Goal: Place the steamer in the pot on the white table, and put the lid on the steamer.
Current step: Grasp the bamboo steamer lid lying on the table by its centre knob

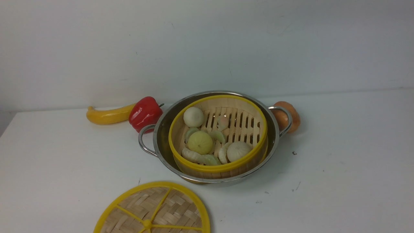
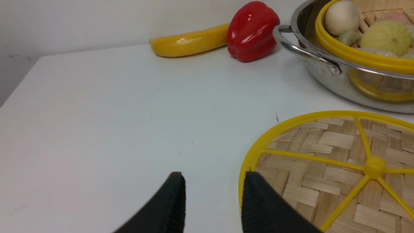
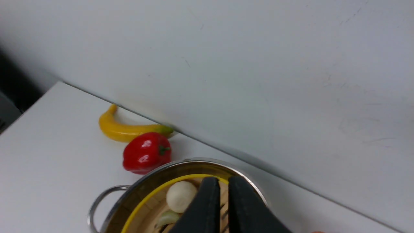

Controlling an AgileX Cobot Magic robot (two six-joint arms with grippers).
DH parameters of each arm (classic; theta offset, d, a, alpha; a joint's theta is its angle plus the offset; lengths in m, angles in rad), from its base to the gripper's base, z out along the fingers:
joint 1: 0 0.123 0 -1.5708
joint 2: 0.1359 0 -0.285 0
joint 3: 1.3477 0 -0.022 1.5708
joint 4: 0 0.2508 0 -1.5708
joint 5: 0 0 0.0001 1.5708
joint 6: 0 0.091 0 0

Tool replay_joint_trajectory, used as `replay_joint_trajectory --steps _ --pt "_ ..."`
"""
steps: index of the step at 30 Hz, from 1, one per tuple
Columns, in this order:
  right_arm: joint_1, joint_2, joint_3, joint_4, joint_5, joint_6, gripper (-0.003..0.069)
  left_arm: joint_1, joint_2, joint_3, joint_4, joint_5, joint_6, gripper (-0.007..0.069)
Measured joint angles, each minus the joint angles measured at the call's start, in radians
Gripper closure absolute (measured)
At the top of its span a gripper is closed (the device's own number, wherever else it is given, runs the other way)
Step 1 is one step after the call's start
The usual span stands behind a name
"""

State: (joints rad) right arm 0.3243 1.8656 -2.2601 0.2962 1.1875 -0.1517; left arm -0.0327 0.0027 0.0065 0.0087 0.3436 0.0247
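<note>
Steamer (image 1: 241,124) first: it is sitting upright inside the pot (image 1: 163,129), its yellow rim standing a little above the steel rim and leaving a gap of bare steel on the pot's left side. Inside it, a white bun (image 1: 193,116) is lying toward the far left, a yellowish bun (image 1: 200,142) is resting nearer the middle, a third pale bun (image 1: 238,151) is sitting toward the near right, and a few dumplings (image 1: 194,156) are lying along the near wall. The slatted floor is showing bare on the far right.

The pot is standing on the white desk (image 1: 339,168), its looped handles pointing left and right. The lid (image 1: 161,210) is lying flat on the desk in front of the pot and a little to its left, apart from it, spokes and centre knob facing up.

Behind the pot on the left, a red pepper (image 1: 145,113) is sitting just beside the left handle, with a banana (image 1: 108,115) lying beyond it along the wall. A round orange thing (image 1: 289,115) is resting against the pot's right handle.

The left gripper (image 2: 214,176) is hanging in front of the pot at the lid's left edge, its black fingers standing well apart with only desk between them, one finger tip over the lid's rim. The right gripper (image 3: 223,178) is hovering high up in front of the pot, its fingers parted by just a sliver and holding nothing.
</note>
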Motion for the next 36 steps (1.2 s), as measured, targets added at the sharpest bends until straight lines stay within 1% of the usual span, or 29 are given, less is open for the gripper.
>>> replay_joint_trajectory --steps 4,7,10,13,14,16,19,22,23,24,26,27,30,31,33,35,36 --pt "0.0 0.0 0.0 -0.068 -0.023 -0.018 0.0571 0.0 0.0 0.0 0.0 0.0 0.0 0.0384" --pt "0.0 -0.001 0.002 -0.093 -0.023 -0.018 0.0559 0.0 0.0 0.0 0.0 0.0 0.0 0.0384" --pt "0.0 -0.059 0.083 -0.119 -0.062 -0.018 0.0533 0.0 0.0 0.0 0.0 0.0 0.0 0.0384" --pt "0.0 -0.178 0.261 -0.133 -0.178 -0.018 0.0514 0.0 0.0 0.0 0.0 0.0 0.0 0.0384" --pt "0.0 -0.233 0.345 -0.143 -0.239 -0.018 0.0508 0.0 0.0 0.0 0.0 0.0 0.0 0.0384" --pt "0.0 -0.365 0.55 -0.171 -0.395 -0.018 0.0491 0.0 0.0 0.0 0.0 0.0 0.0 0.0384" --pt "-0.002 -0.528 0.832 -0.207 -0.552 -0.018 0.0469 0.0 0.0 0.0 0.0 0.0 0.0 0.0384" --pt "-0.022 -0.656 1.121 -0.21 -0.72 -0.009 0.0449 0.0 0.0 0.0 0.0 0.0 0.0 0.0384" --pt "-0.04 -0.718 1.245 -0.209 -0.792 0.01 0.0437 0.0 0.0 0.0 0.0 0.0 0.0 0.0384" --pt "-0.044 -0.718 1.266 -0.209 -0.804 0.01 0.0435 0.0 0.0 0.0 0.0 0.0 0.0 0.0384" --pt "-0.104 -0.836 1.52 -0.205 -0.974 0.055 0.0419 0.0 0.0 0.0 0.0 0.0 0.0 0.0384" --pt "-0.113 -0.861 1.574 -0.203 -1.028 0.065 0.0415 0.0 0.0 0.0 0.0 0.0 0.0 0.0384" --pt "-0.182 -0.998 1.845 -0.2 -1.218 0.078 0.0409 0.0 0.0 0.0 0.0 0.0 0.0 0.0384" --pt "-0.195 -1.042 1.886 -0.2 -1.267 0.078 0.0409 0.0 0.0 0.0 0.0 0.0 0.0 0.0384" --pt "-0.216 -1.117 2.003 -0.198 -1.328 0.078 0.0407 0.0 0.0 0.0 0.0 0.0 0.0 0.0384" --pt "-0.225 -1.219 2.084 -0.195 -1.346 0.076 0.0407 0.0 0.0 0.0 0.0 0.0 0.0 0.0384" --pt "-0.225 -1.228 2.09 -0.195 -1.346 0.076 0.0407 0.0 0.0 0.0 0.0 0.0 0.0 0.0384"
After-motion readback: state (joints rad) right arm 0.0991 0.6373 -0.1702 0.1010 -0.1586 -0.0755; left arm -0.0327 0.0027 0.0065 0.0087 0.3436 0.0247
